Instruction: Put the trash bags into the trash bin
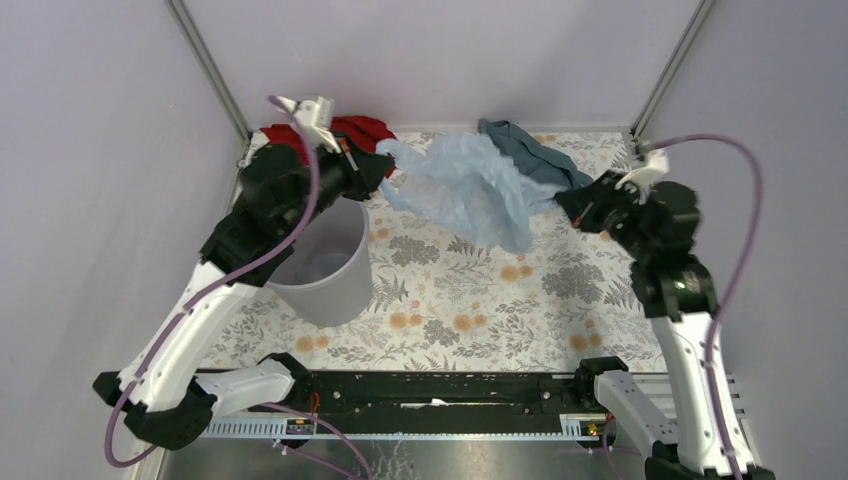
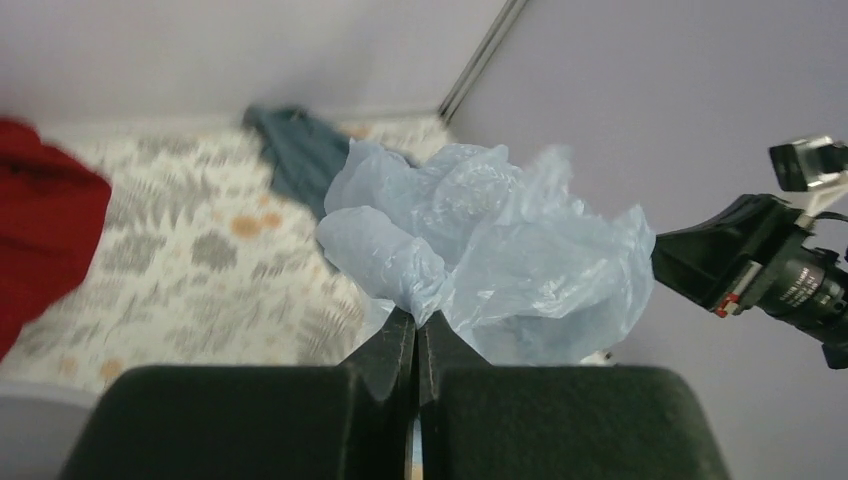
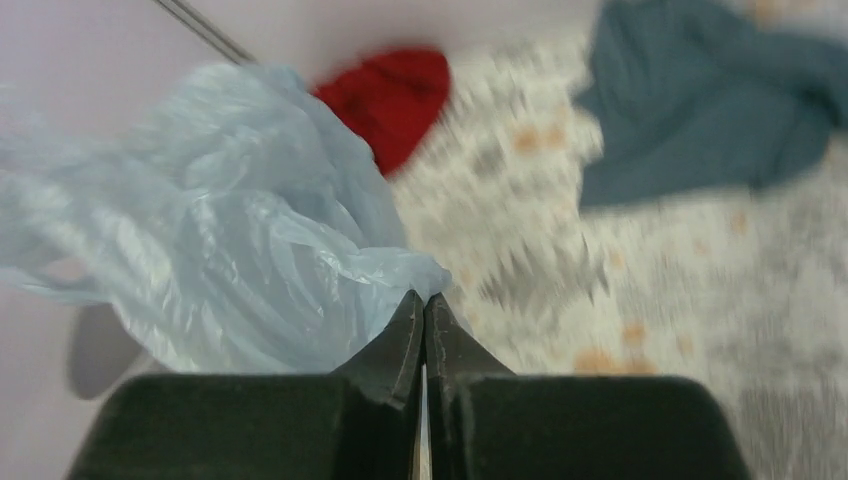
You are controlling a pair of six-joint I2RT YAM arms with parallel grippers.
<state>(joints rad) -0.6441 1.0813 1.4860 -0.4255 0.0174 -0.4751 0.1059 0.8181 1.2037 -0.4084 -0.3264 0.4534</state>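
Trash bin [image 1: 338, 292] stands upright at the tabletop's [image 1: 470, 300] near left, with none of the bag in it yet. I hold the trash bag [image 1: 470, 188] aloft, just right of and beyond the bin: left jaws clamped on its left end, right jaws on its right. Carrying it over the rim, lowering and letting go remain, I judge. No writing is readable; print on the opposite camera [image 2: 805, 290] is blurred
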